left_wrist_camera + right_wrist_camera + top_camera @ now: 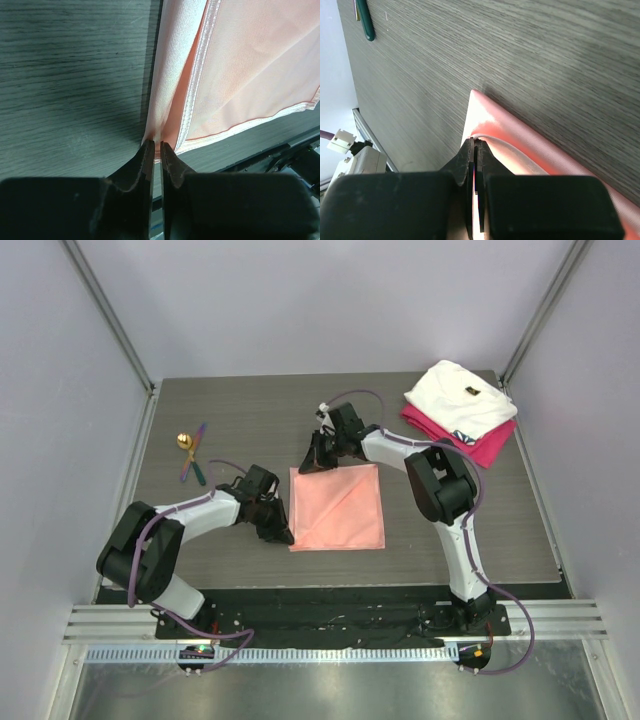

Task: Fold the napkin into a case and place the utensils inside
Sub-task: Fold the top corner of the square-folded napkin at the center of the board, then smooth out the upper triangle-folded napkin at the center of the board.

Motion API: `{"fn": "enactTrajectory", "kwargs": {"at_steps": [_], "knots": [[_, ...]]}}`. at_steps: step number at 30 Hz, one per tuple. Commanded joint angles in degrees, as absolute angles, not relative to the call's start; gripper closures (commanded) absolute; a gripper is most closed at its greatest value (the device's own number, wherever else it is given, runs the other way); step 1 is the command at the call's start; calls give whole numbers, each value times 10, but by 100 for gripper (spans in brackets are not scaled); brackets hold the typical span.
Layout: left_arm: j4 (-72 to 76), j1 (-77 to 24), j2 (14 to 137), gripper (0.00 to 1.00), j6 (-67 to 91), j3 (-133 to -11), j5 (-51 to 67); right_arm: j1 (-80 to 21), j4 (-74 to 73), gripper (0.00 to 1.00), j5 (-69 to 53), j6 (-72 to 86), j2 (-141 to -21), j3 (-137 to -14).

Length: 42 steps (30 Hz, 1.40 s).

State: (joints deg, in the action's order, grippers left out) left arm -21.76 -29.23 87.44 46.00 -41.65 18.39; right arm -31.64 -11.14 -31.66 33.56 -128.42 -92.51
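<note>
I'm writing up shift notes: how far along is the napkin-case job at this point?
Done: the napkin looks doubled over already; the left wrist view shows two hemmed layers. In hand: the right gripper pinches its left edge at the far corner and the left gripper is at the near corner, its fingers slightly apart, apparently for another fold. Left: finishing the case and loading the utensils, which lie untouched at the far left.

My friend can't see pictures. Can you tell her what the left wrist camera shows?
The left gripper is at the edge of the salmon-pink napkin, its two black fingers slightly apart. The rest of the napkin, with pale stitched hems, spreads up and to the right over a grey wood-grain table.
</note>
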Motion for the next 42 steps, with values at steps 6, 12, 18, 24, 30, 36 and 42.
{"fn": "enactTrajectory", "kwargs": {"at_steps": [6, 12, 18, 24, 30, 36, 42], "knots": [[-272, -297, 811, 76, 460, -446, 129, -312, -112, 84, -330, 335, -1285, -971], [-306, -297, 780, 71, 463, -480, 114, -307, -161, 64, -293, 309, -1241, -975], [-302, -297, 782, 70, 471, -497, 139, -294, -206, 52, -267, 280, -1188, -969], [-315, -297, 761, 69, 477, -503, 142, -277, -229, 48, -246, 261, -1119, -898], [-340, -297, 733, 59, 472, -511, 126, -251, -223, 47, -238, 248, -1048, -797], [-288, -298, 794, 76, 467, -536, 171, -235, -186, 56, -250, 264, -1027, -732], [-252, -302, 880, 82, 459, -554, 199, -212, -147, 73, -265, 279, -1034, -689]]}}
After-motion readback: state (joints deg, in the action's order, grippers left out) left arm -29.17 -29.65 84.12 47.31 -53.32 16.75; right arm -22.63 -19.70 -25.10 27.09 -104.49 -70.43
